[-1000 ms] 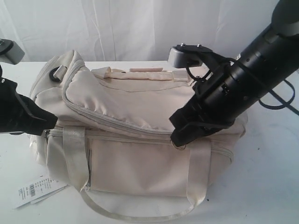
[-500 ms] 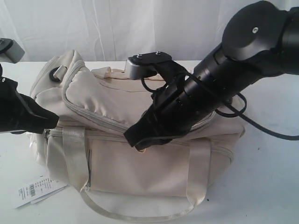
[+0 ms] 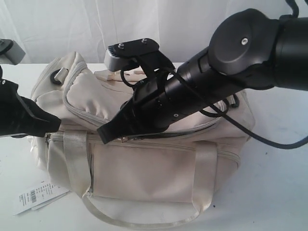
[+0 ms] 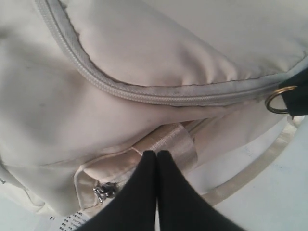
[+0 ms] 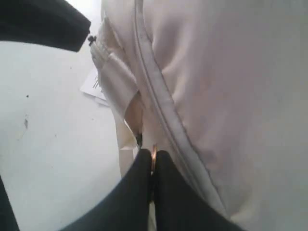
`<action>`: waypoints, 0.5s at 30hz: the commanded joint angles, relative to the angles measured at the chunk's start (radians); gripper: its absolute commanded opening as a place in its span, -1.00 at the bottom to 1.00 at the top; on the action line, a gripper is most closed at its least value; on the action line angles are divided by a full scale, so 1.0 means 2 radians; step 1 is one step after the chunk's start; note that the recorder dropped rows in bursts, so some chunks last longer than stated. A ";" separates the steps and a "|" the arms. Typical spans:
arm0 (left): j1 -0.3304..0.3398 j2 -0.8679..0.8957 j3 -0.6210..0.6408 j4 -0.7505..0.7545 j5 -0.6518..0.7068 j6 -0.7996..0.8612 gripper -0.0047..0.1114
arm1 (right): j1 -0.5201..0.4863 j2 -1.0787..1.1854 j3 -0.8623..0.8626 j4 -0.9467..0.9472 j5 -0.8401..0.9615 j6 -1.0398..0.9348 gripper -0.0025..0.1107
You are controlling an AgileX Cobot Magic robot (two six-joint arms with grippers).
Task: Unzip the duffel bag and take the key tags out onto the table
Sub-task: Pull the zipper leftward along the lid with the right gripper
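Grip of the right gripper point(image 3: 107, 134) closed tight on the brass zipper ring point(image 4: 279, 98), jaws meeting with the ring nipped between them, low on the front of the duffel bag point(image 3: 154, 168), just above its front pocket. Behind that ring, toward the bag's right end, a thin dark slit along the line of the zipper point(image 4: 120, 89) in the exterior view, read as the stretch already undone. Ahead of it, curving up toward the left end, teeth meshed and unopened in the left wrist view. Left gripper point(image 4: 156, 155) pressed shut too, tips over the bag's left end. Cannot tell whether they touch it or whether any cloth is caught between them. No key tags in sight, presumably inside under the flap. Only a white paper tag point(image 3: 36, 196) out on the table point(image 3: 274, 183), beside the bag's left front corner, and not the thing wanted. Judged as unzipping partway through. Left to do: run the ring round the rest of the curve, let go, fold the flap open, reach in, find the tags, lift them out and set them on bare tabletop.
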 commanded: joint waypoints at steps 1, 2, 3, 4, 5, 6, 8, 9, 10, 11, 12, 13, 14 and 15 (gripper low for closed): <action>-0.002 -0.003 0.001 -0.019 0.008 0.001 -0.92 | 0.011 0.002 -0.006 0.015 -0.024 -0.006 -0.96; -0.002 -0.003 0.001 -0.018 0.009 0.002 -0.92 | 0.011 0.005 -0.009 0.015 -0.022 -0.006 -0.96; -0.002 -0.003 0.001 -0.018 0.009 0.002 -0.92 | 0.011 0.010 -0.014 0.016 -0.021 -0.006 -0.96; -0.002 -0.003 0.001 -0.018 0.009 0.002 -0.92 | 0.011 0.015 -0.018 0.019 -0.020 -0.006 -0.96; -0.002 -0.003 -0.001 -0.018 0.011 0.002 -0.92 | 0.011 0.019 -0.022 0.022 -0.017 -0.006 -0.96; -0.002 -0.003 -0.002 -0.018 0.015 0.002 -0.92 | 0.011 0.026 -0.026 0.027 -0.016 -0.006 -0.96; -0.002 -0.003 -0.007 -0.018 0.021 0.008 -0.92 | 0.011 0.038 -0.035 0.031 -0.014 -0.006 -0.96; -0.002 -0.003 -0.008 -0.018 0.027 0.011 -0.92 | 0.011 0.042 -0.039 0.033 -0.014 -0.006 -0.96; -0.002 -0.003 -0.010 -0.018 0.030 0.013 -0.92 | 0.011 0.046 -0.044 0.034 -0.014 -0.006 -0.96; -0.002 -0.003 -0.013 -0.018 0.034 0.013 -0.92 | 0.011 0.051 -0.049 0.037 -0.014 -0.010 -0.96; -0.002 -0.003 -0.015 -0.019 0.034 0.013 -0.92 | 0.011 0.054 -0.053 0.038 -0.014 -0.010 -0.96; -0.002 -0.003 -0.016 -0.019 0.034 0.013 -0.92 | 0.011 0.059 -0.058 0.041 -0.014 -0.010 -0.96; -0.002 -0.003 -0.017 -0.019 0.035 0.013 -0.92 | 0.013 0.062 -0.063 0.044 -0.014 -0.010 -0.96; -0.002 -0.003 -0.020 -0.019 0.038 0.013 -0.92 | 0.015 0.066 -0.067 0.044 -0.014 -0.011 -0.96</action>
